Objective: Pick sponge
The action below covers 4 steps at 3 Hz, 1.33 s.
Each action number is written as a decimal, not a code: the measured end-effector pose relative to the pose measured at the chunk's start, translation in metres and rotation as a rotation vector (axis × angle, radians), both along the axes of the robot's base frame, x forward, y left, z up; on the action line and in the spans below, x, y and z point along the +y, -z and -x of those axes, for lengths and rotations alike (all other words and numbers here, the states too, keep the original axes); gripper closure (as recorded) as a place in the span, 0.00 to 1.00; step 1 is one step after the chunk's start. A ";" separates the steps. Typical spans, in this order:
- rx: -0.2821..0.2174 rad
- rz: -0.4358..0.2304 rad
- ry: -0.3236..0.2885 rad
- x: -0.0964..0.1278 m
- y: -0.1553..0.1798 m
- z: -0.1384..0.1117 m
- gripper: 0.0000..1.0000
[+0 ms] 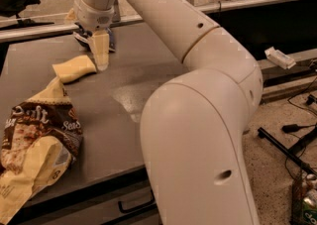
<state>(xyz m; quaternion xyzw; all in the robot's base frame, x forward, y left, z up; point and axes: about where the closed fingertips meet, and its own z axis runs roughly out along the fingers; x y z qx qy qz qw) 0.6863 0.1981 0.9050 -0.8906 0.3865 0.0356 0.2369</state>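
The sponge [74,68] is a small pale yellow foam block lying flat on the grey table [143,70], at the back left. My gripper [100,54] hangs from the big white arm and points down. Its tip is just to the right of the sponge's right end, well above the table. It holds nothing that I can see.
A big brown-and-yellow snack bag [34,144] lies at the table's front left. A small dark blue snack bag [81,39] sits behind the gripper, partly hidden by it. My white arm [198,120] covers the table's right side. A drawer handle [136,203] is under the front edge.
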 end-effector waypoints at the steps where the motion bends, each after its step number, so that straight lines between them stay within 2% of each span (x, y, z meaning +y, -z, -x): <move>1: 0.032 0.013 -0.006 0.013 0.019 0.004 0.00; 2: 0.069 0.041 -0.015 0.022 0.042 0.005 0.06; 3: 0.099 0.053 -0.017 0.026 0.056 0.005 0.23; 4: 0.117 0.059 -0.027 0.029 0.064 0.006 0.47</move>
